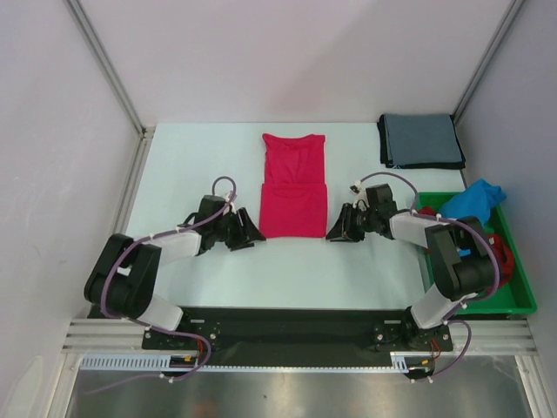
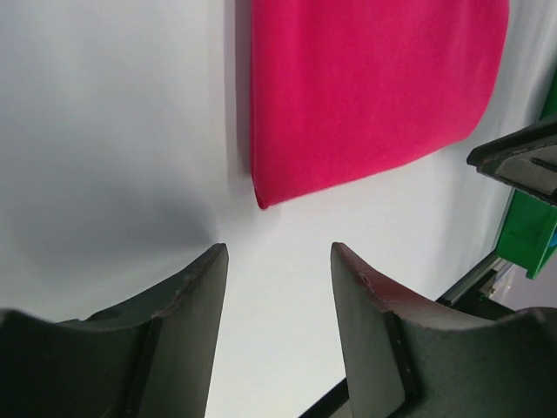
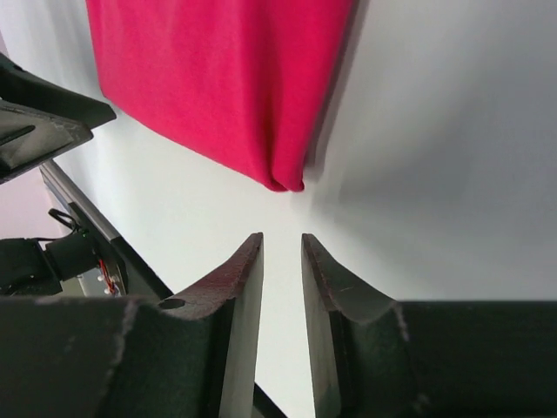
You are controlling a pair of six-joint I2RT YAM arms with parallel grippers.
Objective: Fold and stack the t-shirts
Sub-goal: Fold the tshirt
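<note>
- We log the pink-red t-shirt (image 1: 293,187) folded narrow, flat, mid-worktop (image 1: 191,165).
- Grey-blue t-shirt (image 1: 421,140): folded square, far right corner.
- Bright blue t-shirt (image 1: 474,199) and darker red t-shirt (image 1: 501,251): crumpled in the green tray (image 1: 520,303).

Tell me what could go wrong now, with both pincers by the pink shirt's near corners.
1. The left pincer and the right pincer stand open just short of the pink-red shirt; closing here may catch nothing or only the top layer.
2. The right pincer's gap looks narrower, so the corners could lift unevenly and skew the fold.
3. The blue shirt spills over the green tray beside the right arm, which might snag it.
</note>
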